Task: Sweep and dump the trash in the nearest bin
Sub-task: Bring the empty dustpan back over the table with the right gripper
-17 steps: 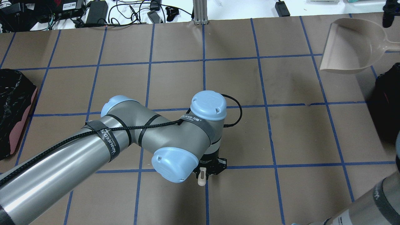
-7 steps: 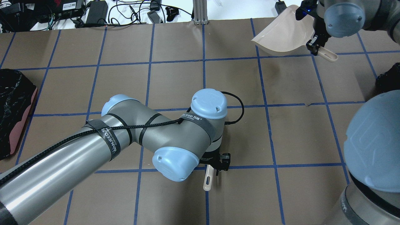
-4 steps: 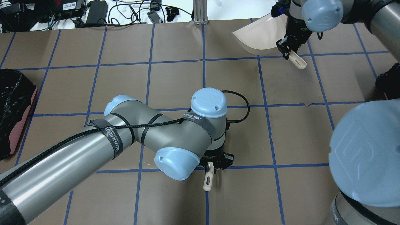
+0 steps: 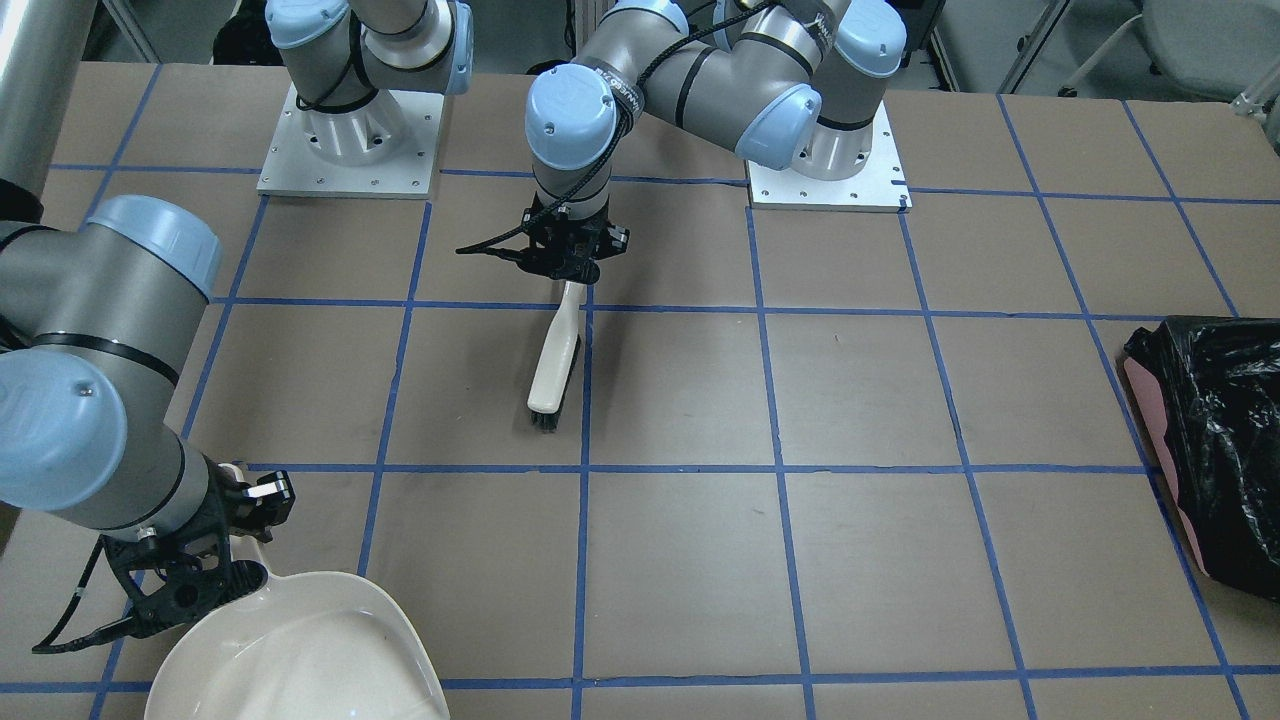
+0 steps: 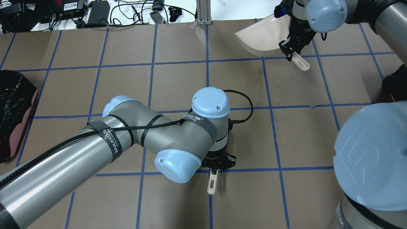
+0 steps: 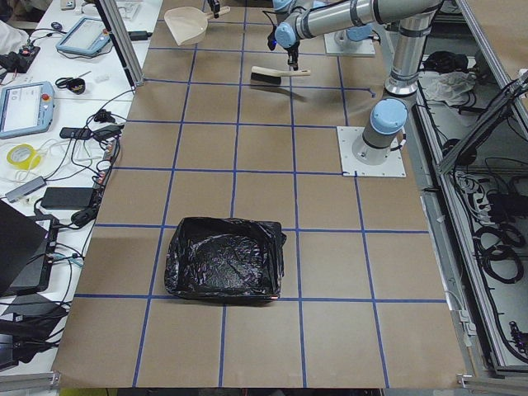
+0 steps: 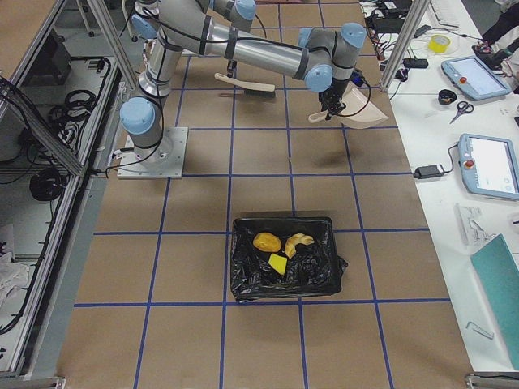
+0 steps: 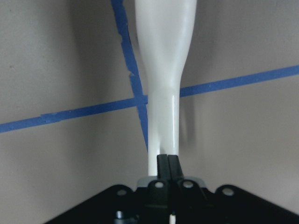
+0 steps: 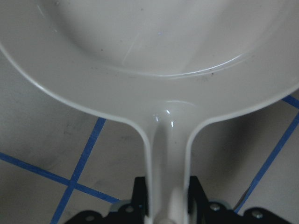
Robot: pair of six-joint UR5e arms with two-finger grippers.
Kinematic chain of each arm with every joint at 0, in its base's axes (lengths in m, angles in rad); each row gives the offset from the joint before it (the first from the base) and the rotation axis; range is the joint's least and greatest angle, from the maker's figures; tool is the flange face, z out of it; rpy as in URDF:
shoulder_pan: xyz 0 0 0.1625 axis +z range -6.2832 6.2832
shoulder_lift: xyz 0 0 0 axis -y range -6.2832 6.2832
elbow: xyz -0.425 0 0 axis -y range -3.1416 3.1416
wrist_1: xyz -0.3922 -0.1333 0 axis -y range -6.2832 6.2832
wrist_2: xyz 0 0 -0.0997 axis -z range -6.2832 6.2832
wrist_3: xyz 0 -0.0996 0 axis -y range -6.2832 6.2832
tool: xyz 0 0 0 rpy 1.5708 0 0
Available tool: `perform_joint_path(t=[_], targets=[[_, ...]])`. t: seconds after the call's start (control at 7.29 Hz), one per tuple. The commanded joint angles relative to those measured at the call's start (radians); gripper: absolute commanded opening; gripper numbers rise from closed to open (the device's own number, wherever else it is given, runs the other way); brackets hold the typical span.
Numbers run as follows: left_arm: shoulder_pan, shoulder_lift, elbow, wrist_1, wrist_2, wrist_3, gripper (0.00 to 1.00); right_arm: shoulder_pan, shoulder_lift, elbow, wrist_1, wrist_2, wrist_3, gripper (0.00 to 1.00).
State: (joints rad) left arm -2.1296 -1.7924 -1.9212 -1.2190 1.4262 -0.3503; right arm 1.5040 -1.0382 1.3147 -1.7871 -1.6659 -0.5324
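We see a brown table gridded with blue tape, a black power brick and tablet beyond it.

The black strap, well back from the left gripper, reads "WANJEED". A second strap just above that gripper carries the same word, apparently followed by two small characters. The big blue joint cap, far behind the right gripper, is embossed "UR".

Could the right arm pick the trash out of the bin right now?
Probably not: the right pincer is shut on the handle of the dustpan, away from the bin, though the trash lies uncovered inside.
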Motion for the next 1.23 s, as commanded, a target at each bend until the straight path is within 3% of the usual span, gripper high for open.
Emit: perform_joint_path(t=[0.0, 0.27, 0.41, 0.55, 0.69, 0.82, 0.96, 1.1], targets=[[0.0, -0.011, 0.001, 0.003, 0.003, 0.022, 0.93, -0.001, 0.003, 0.0, 0.0, 0.0, -0.001, 0.0], [0.0, -0.019, -0.001, 0.001, 0.007, 0.093, 0.94, -0.001, 0.004, 0.0, 0.0, 0.001, 0.0, 0.0], [-0.001, -0.033, -0.002, 0.001, 0.005, 0.091, 0.89, 0.001, 0.004, 0.0, 0.002, 0.002, 0.0, 0.0], [-0.001, -0.041, -0.002, 0.0, 0.005, 0.1, 0.65, 0.001, 0.004, 0.001, 0.002, 0.0, 0.0, 0.0], [-0.001, -0.042, -0.001, 0.0, 0.005, 0.108, 0.54, -0.001, 0.007, 0.001, 0.003, 0.001, 0.0, 0.0], [-0.001, -0.042, -0.001, 0.001, 0.003, 0.09, 0.12, -0.001, 0.007, 0.003, 0.003, 0.002, 0.0, 0.0], [-0.001, -0.042, -0.001, 0.0, 0.006, 0.09, 0.0, 0.001, 0.007, 0.003, 0.003, 0.002, 0.0, 0.0], [-0.001, -0.038, -0.001, -0.005, 0.007, 0.085, 0.0, 0.001, 0.007, 0.003, 0.003, 0.002, 0.0, 0.0]])
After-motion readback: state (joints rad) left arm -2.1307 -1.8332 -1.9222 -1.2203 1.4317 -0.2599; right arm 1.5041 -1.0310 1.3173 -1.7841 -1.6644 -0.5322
